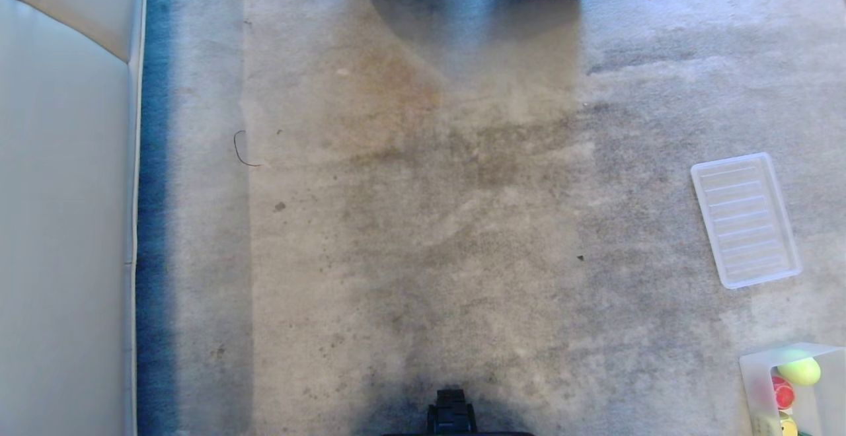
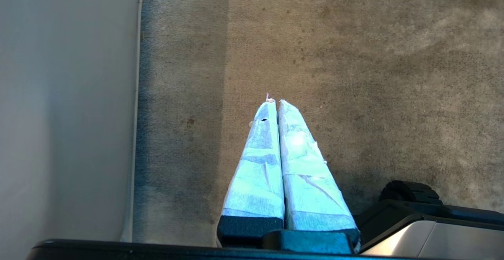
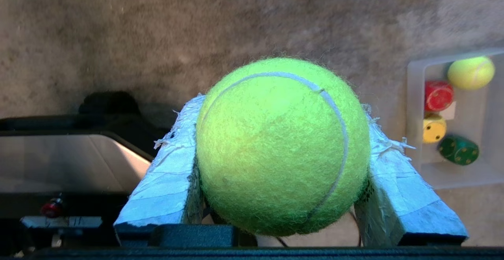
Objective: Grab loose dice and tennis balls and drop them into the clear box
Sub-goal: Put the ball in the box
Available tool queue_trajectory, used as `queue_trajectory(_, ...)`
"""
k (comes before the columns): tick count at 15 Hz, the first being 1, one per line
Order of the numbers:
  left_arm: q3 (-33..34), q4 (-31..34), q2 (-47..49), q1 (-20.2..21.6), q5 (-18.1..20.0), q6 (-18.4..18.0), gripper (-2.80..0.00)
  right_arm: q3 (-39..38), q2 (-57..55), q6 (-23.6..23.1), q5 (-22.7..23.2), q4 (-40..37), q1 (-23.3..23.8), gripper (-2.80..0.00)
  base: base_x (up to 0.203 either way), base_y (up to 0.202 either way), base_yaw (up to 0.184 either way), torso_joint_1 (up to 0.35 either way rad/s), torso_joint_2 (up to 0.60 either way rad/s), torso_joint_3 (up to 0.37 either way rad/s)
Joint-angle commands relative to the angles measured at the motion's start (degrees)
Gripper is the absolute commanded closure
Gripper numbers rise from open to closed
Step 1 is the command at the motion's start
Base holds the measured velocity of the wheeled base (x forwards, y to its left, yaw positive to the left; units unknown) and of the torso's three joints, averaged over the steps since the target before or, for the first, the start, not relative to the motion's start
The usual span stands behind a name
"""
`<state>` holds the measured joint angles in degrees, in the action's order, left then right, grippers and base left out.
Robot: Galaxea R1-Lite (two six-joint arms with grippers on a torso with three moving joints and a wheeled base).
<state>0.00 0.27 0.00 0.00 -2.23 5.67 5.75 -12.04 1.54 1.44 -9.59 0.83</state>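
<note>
R gripper (image 3: 283, 149) fingers clamp a tennis ball (image 3: 281, 145); clear box (image 3: 413, 94) lies ~3 o'clock of it in wrist view. L gripper (image 2: 274, 104) fingers pressed together, empty.

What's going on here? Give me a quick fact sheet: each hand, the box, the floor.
right gripper: fingers clamped on a tennis ball
left gripper: shut, holding nothing, over the carpet
clear box: holds another tennis ball, red die, yellow die, green die
carpet: a ribbed tray lies beyond the box
</note>
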Motion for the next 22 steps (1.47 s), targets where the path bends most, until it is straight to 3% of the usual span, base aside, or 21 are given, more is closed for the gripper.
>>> queue_trajectory(1, 0.0, 0.0, 0.0, 0.0, -0.1, 0.0, 0.0, -0.7, 7.0, -0.1, -0.1, 0.0, -0.9, 0.0, 0.0, 0.0, 0.0, 0.0, 0.0, 0.0)
queue_trajectory(4, 0.0, 0.0, 0.0, 0.0, -0.1, 0.0, 0.0, -2.2, 12.1, -2.6, -1.2, 0.3, -0.3, 0.0, 0.0, 0.0, 0.0, 0.0, 0.0, 0.0)
queue_trajectory(14, 0.0, 0.1, 0.0, 0.0, 0.0, -0.4, 0.0, -2.2, 12.1, -2.2, -1.3, 0.3, -0.4, 0.0, 0.0, 0.0, 0.0, 0.0, 0.0, 0.0)
queue_trajectory(18, 0.0, -0.1, 0.0, 0.0, -0.3, 1.5, 0.0, -2.2, 12.1, -3.2, -1.1, 0.4, -0.4, 0.0, 0.0, 0.0, 0.0, 0.0, 0.0, 0.0)
queue_trajectory(22, 0.0, 0.0, 0.0, 0.0, -0.2, 1.2, 0.0, -2.2, 12.1, -3.2, -1.1, 0.4, -0.4, 0.0, 0.0, 0.0, 0.0, 0.0, 0.0, 0.0)
